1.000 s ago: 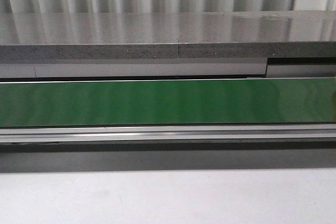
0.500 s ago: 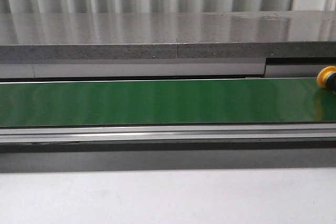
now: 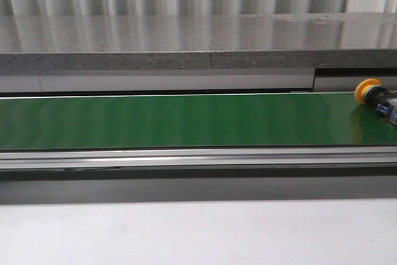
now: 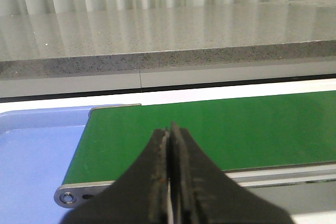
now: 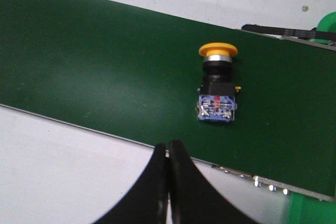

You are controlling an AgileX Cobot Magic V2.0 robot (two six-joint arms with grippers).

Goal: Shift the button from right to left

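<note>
button (image 3: 374, 97) lies on its side at the far right end of the green belt (image 3: 186, 120), cap toward the left, contact block toward the right edge of the front view; on the belt presumably because the belt is what feeds it into reach; nothing touches it; in the right wrist view the button (image 5: 217, 84) lies fully on the belt (image 5: 94, 72), clear of both belt edges, cap pointing away from the camera, blue-and-clear block nearest the fingers; right gripper (image 5: 168, 153) is above the near rail of the belt, beside the button and not over it, jaws pressed together with nothing between them; reads as a move up and away, not a pick, since the jaws need to spread before any grab; left gripper (image 4: 170, 137) hangs over the belt's left end near the roller, also closed tight and empty; a blue tray (image 4: 37, 150) sits just past that belt end, likely the drop spot; neither arm shows in the front view; task looks barely begun
</note>
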